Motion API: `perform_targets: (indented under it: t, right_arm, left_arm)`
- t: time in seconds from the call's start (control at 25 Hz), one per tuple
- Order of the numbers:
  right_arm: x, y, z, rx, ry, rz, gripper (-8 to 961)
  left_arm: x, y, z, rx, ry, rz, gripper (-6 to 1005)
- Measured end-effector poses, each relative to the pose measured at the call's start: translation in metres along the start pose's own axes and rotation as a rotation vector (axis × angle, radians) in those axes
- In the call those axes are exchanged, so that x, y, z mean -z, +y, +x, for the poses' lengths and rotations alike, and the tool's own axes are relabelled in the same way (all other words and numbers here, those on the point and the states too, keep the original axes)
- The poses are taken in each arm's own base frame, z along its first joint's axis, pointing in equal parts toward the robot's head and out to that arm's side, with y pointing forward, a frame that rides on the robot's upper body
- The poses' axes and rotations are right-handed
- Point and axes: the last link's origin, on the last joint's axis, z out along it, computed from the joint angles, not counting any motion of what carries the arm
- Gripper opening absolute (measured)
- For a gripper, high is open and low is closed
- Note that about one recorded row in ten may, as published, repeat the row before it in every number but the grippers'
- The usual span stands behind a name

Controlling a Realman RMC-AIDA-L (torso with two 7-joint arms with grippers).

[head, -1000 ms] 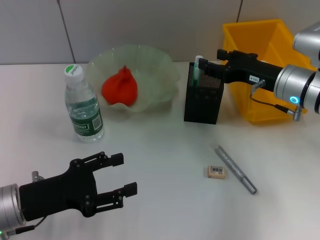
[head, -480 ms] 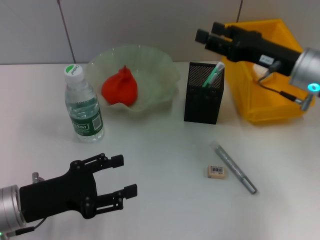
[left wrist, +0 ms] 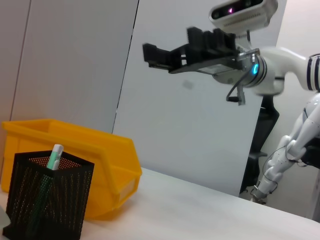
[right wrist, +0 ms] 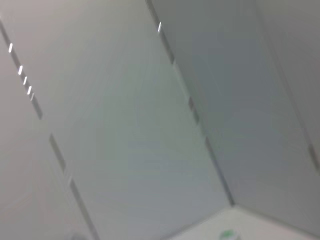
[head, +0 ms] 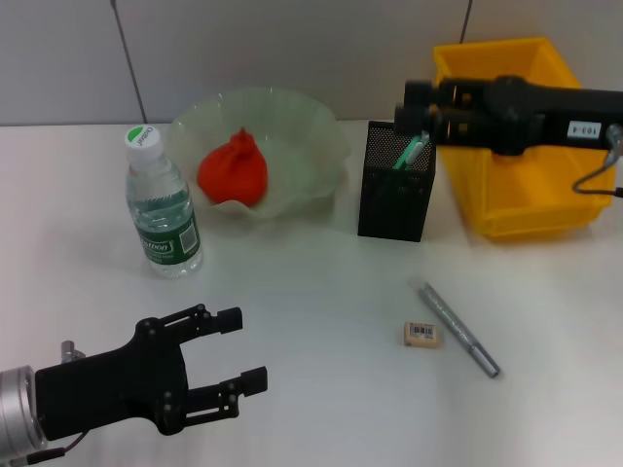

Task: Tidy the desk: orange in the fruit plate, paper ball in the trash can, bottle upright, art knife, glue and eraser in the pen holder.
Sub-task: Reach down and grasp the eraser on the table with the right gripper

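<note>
1. Reaching from its low, near position, the left end effector (head: 234,375) hovers over the worktop (head: 321,292) with fingers spread and nothing held; any sweep toward the far side could topple the one upright bottle (head: 161,204).
2. One eraser (head: 421,335) and one knife (head: 459,329) lie just beside each other; I judge a grasp on either risks nudging or pinching the other, and the flat eraser may slip.
3. One holder (head: 396,185) already carries one green glue (head: 413,150), leaning; another item dropped in could snag on it or tip the light mesh box.
4. One orange (head: 234,167) sits in the one plate (head: 292,122); nothing there looks at risk.
5. The right end effector (head: 414,107) hangs above the holder's rim, fingers parted and empty in the left wrist view; descending carelessly it could strike the rim.
6. One yellow bin (head: 506,136) stands farthest; whether the paper ball is inside cannot be told.
</note>
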Motion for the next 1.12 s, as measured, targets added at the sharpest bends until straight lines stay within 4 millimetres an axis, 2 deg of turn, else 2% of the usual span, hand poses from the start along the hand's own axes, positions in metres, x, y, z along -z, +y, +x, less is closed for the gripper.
perform_targets:
  t: [0.12, 0.16, 0.2, 0.44, 0.76, 1.12]
  right_arm:
    - [-0.006, 0.003, -0.006, 0.015, 0.155, -0.024, 680]
    - [-0.013, 0.004, -0.009, 0.027, 0.262, -0.032, 679]
    - [-0.013, 0.004, -0.009, 0.027, 0.262, -0.032, 679]
    - [-0.035, 0.004, -0.015, 0.083, 0.544, -0.023, 679]
    - [-0.067, 0.004, -0.001, 0.191, 0.881, 0.018, 678]
    - [-0.084, 0.005, 0.013, 0.295, 1.059, 0.073, 676]
  left_arm:
    - [0.000, 0.000, 0.000, 0.001, -0.001, 0.000, 787]
    - [0.000, 0.001, -0.001, 0.001, -0.002, -0.001, 787]
    - [0.001, 0.001, -0.001, 0.002, -0.002, -0.001, 787]
    - [0.004, 0.000, -0.002, 0.005, -0.016, -0.001, 787]
    - [0.006, 0.000, -0.006, -0.006, -0.073, -0.026, 788]
    - [0.008, -0.008, -0.009, -0.083, -0.137, 0.001, 788]
